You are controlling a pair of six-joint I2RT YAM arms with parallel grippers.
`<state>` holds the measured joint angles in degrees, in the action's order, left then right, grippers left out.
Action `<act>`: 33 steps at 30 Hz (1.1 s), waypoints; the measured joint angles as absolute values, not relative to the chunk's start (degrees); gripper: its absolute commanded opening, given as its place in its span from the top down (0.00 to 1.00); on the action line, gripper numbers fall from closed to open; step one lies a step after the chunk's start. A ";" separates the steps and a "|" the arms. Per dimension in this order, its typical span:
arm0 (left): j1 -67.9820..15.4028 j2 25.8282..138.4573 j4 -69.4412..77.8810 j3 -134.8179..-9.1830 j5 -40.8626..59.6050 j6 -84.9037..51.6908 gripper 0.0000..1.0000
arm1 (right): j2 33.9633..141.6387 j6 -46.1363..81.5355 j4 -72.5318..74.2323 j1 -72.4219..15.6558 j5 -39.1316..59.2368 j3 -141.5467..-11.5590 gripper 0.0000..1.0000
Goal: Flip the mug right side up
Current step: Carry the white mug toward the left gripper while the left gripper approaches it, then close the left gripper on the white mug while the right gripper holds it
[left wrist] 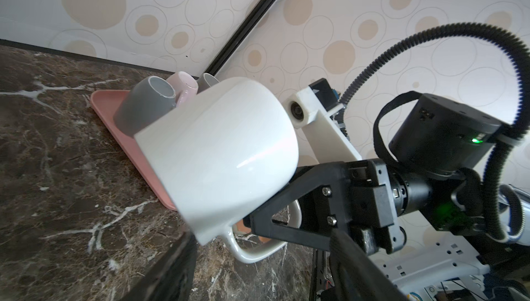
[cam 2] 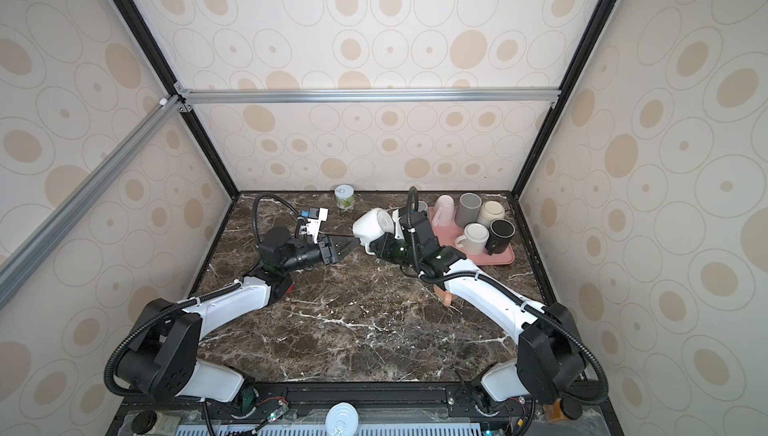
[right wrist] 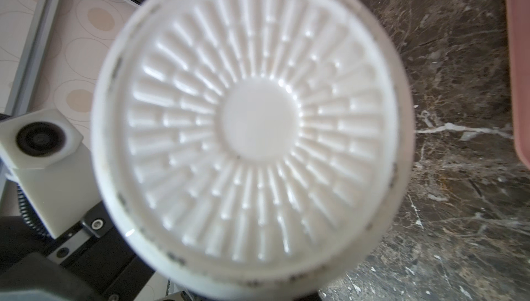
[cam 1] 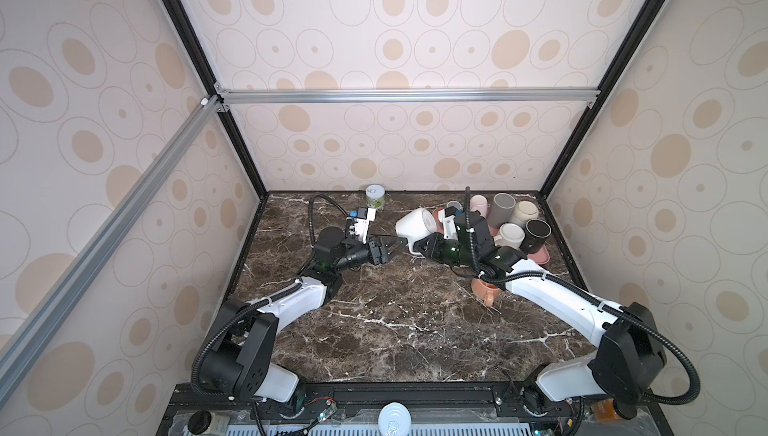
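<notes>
Above the middle of the bench: glossy white ceramic mug (cam 1: 415, 222) hung clear of the dark marbled bench (cam 1: 395, 330), tilted, with ribbed base (right wrist: 252, 130) turned upward and mouth angled down.
Right pincer (cam 1: 417, 245): closed tight on the mug's handle (left wrist: 258, 253).
Left pincer (cam 1: 397, 247): fingers spread apart just beside the mug wall, gripping nothing.
Done: mug picked up off the bench.
Left to do: by the look of it, rolled mouth-up, then set down upright.
Pink plastic tray (cam 1: 540, 257): crowded with grey, pale pink, cream, white and black mugs; nothing seen inside them.
Elsewhere: salmon mug (cam 1: 486, 290) on the bench under the right forearm; small lidded jar (cam 1: 375, 197) by the back wall.
</notes>
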<state>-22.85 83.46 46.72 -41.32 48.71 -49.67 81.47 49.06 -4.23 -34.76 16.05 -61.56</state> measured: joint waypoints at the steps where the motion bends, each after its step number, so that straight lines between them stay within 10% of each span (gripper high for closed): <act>1: -22.85 83.55 48.07 -40.99 49.28 -50.65 0.27 | 81.43 49.47 -3.70 -34.74 16.60 -61.30 1.00; 33: -19.97 87.35 61.17 -37.58 52.62 -61.52 0.32 | 76.60 55.13 1.76 -34.81 22.87 -56.31 1.00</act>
<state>-19.97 87.35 61.17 -37.58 52.62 -61.52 76.60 55.13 1.76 -34.81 22.87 -56.31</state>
